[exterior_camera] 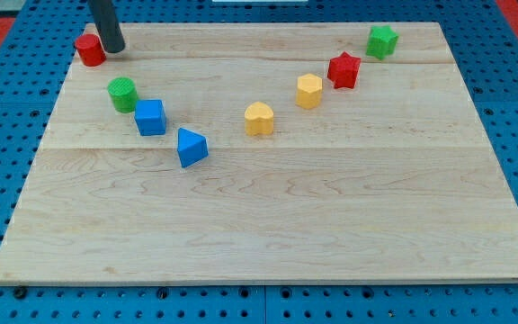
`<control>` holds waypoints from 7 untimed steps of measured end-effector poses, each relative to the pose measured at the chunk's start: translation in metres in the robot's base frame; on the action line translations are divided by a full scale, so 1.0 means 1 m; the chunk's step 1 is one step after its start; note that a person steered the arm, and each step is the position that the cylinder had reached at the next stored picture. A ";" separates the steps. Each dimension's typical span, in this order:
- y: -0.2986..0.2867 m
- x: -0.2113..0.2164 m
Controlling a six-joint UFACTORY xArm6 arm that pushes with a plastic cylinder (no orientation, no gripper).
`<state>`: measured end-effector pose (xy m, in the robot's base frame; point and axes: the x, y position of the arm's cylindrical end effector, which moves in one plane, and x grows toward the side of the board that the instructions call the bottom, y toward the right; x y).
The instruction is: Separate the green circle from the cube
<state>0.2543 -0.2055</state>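
The green circle [122, 93] is a short green cylinder at the view's upper left of the wooden board [268, 207]. The blue cube [150, 117] sits just to its lower right, almost touching it. My tip [112, 49] is the lower end of a dark rod near the board's top left corner. It stands above the green circle with a gap between them, and right beside a red cylinder [89, 49] on its left.
A blue triangular block [192, 148] lies below and right of the cube. A yellow heart [259, 119], a yellow hexagon [309, 91], a red star [343, 70] and a green star [382, 41] run up toward the top right.
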 end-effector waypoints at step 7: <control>0.044 0.009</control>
<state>0.2636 -0.1614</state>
